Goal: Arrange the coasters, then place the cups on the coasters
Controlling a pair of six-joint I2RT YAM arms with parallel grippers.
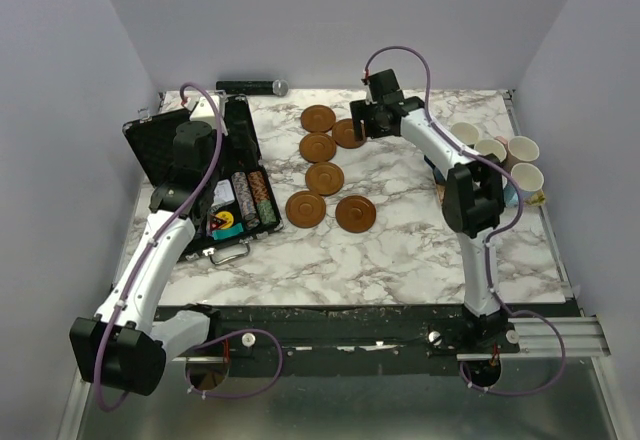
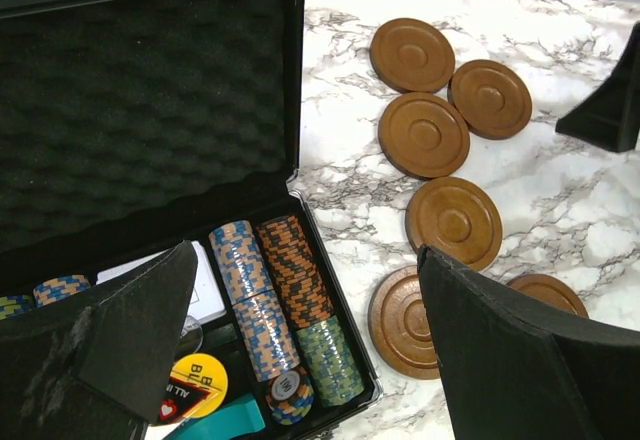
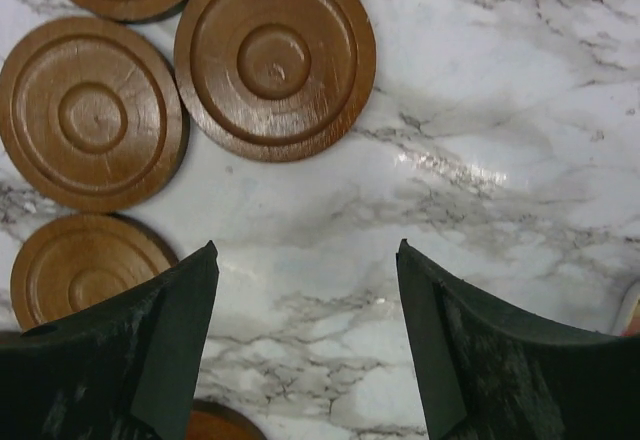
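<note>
Coasters (image 3: 275, 58) are seen ahead of right gripper (image 3: 305, 260), none between its wide, empty jaws; arm is stretched far forward. Left gripper (image 2: 305, 255) is spread wide too.

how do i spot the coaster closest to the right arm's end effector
On the white marble table, find the six round reddish-brown wooden coasters mid-table. Yours is the far one jutting right of the column, right beside the black right end effector.
</note>
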